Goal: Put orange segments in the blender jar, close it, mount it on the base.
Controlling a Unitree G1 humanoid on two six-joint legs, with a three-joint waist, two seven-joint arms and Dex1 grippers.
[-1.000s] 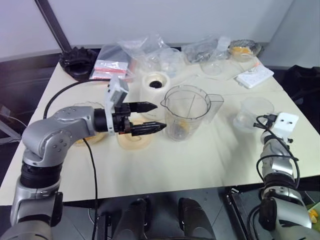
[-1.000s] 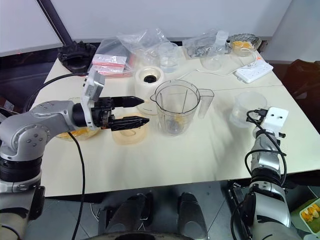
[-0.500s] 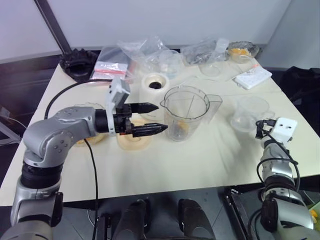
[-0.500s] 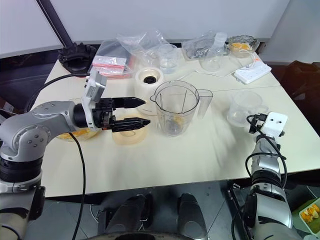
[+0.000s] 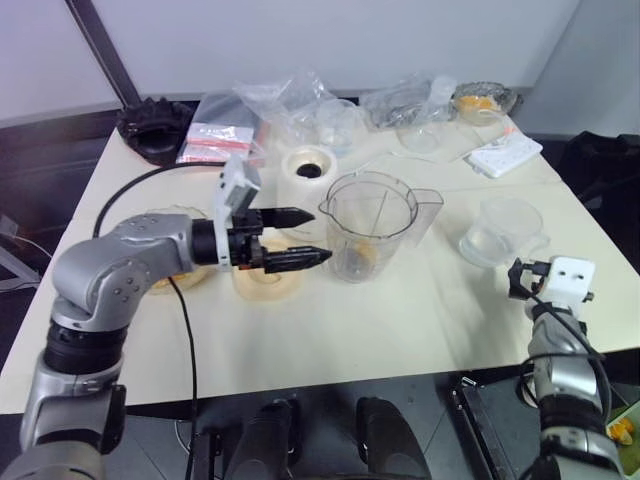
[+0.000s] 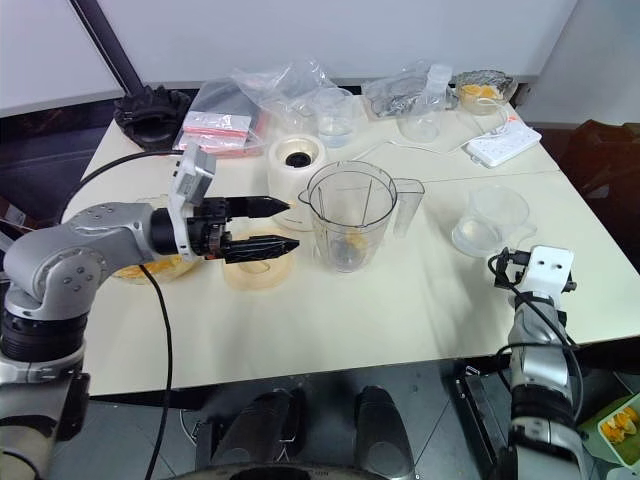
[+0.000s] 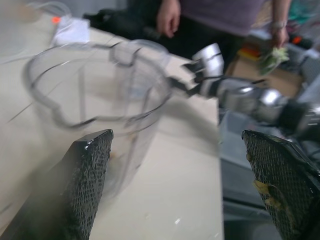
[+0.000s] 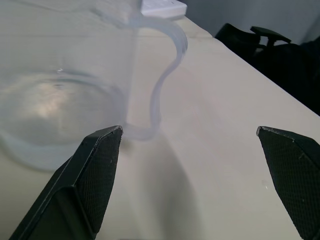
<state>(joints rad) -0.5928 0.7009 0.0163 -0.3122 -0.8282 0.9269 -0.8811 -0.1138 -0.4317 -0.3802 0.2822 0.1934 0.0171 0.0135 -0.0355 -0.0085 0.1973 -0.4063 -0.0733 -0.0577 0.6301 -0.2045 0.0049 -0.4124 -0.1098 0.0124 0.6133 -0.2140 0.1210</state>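
The blender jar [image 5: 372, 222] stands upright and lidless in the middle of the table, with orange segments [image 5: 364, 253] showing through its bottom. My left gripper [image 5: 319, 235] hovers level just to its left, open and empty, fingertips pointing at the jar wall. Behind them sits the cream base [image 5: 310, 166] with its dark socket. My right gripper [image 8: 189, 131] is near the table's front right edge, open wide and empty, facing a small clear cup [image 8: 60, 107] a little beyond its fingertips. More orange segments lie in a glass bowl [image 6: 484, 88] at the back right.
A flat cream lid [image 5: 267, 280] lies under my left gripper, with a bowl of orange pieces [image 6: 145, 268] beneath the forearm. A black crown-shaped part [image 5: 155, 125], plastic bags [image 5: 285, 105] and a white power strip [image 5: 508, 154] line the back. A person [image 7: 220, 15] stands past the right side.
My right arm has drawn back from the small clear cup toward the table's near edge, leaving the cup standing. The left arm and the jar have stayed put.
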